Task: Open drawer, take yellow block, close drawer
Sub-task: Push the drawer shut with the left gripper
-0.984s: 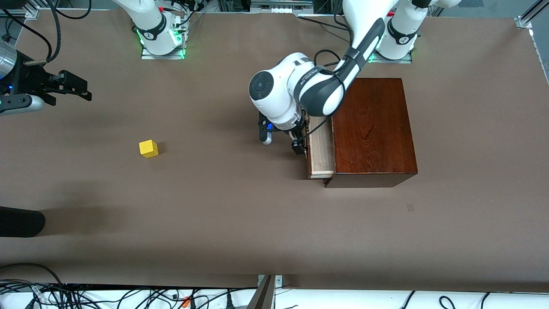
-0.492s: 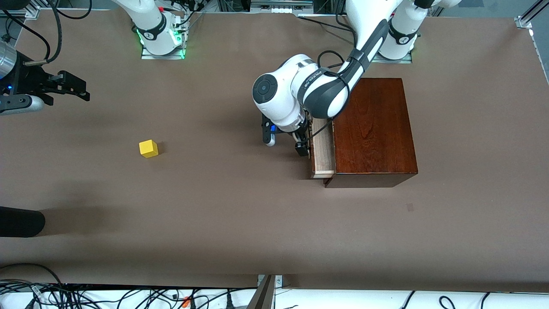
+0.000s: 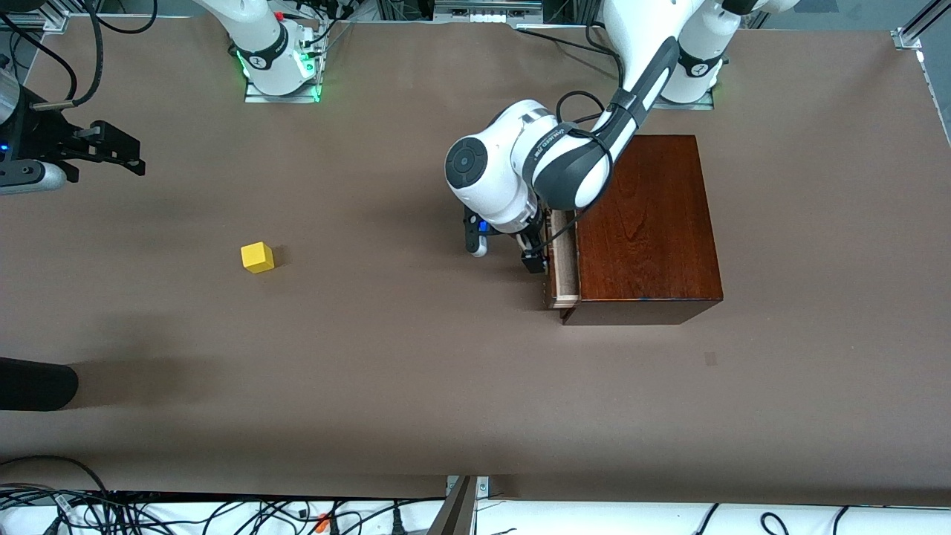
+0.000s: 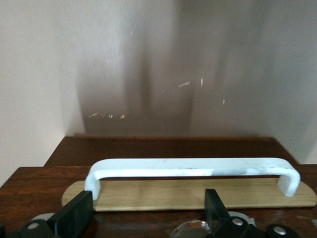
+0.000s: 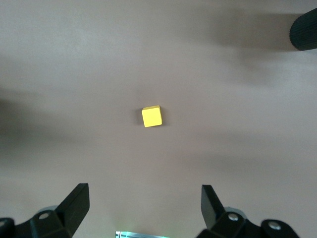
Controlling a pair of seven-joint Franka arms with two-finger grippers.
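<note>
The yellow block (image 3: 257,257) lies on the brown table toward the right arm's end, apart from the box; it also shows in the right wrist view (image 5: 151,116). The mahogany box (image 3: 643,223) stands toward the left arm's end. Its drawer (image 3: 565,264) sticks out by a narrow strip of pale wood. My left gripper (image 3: 536,251) is open, right at the drawer's dark front. In the left wrist view the white handle (image 4: 193,168) lies just past the open fingertips (image 4: 74,218), not gripped. My right gripper (image 3: 111,152) is open and empty, up in the air over the table's edge.
A black rounded object (image 3: 37,383) juts in at the table's edge at the right arm's end, nearer to the front camera than the block; it also shows in the right wrist view (image 5: 304,29). Cables run along the table's edge nearest the camera.
My left gripper has moved toward the box and the drawer has slid inward with it, so less pale wood shows. My right gripper has drifted slightly outward. The block has not moved.
</note>
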